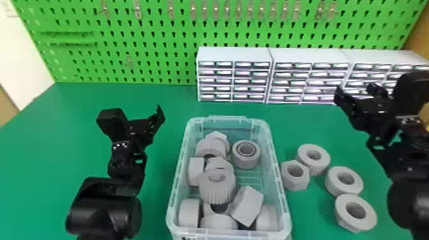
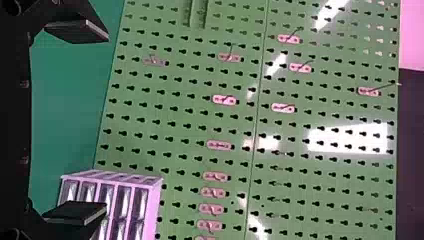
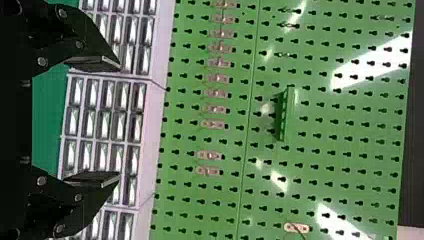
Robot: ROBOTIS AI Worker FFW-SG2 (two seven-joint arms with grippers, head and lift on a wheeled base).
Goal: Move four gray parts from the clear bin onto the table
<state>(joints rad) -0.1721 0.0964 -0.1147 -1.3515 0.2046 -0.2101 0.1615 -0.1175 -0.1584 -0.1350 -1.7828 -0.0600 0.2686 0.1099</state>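
The clear bin (image 1: 284, 204) stands mid-table holding several gray parts, among them a ribbed one (image 1: 217, 188) on top and a ring (image 1: 246, 156) near its back right. Right of the bin, several gray parts lie on the table: a hex nut (image 1: 295, 176), a ring (image 1: 314, 159), another ring (image 1: 344, 181) and a flanged nut (image 1: 355, 212). My left gripper (image 1: 159, 116) is raised left of the bin; in its wrist view the left gripper (image 2: 92, 122) is open and holds nothing. The right gripper (image 1: 357, 91), up over the right side, is also empty; its wrist view shows the right gripper (image 3: 107, 120) with fingers wide apart.
White drawer cabinets (image 1: 234, 54) line the back of the green table (image 1: 153, 95), from behind the bin to the right. Behind them rises a green pegboard (image 1: 159, 38) with small metal hooks.
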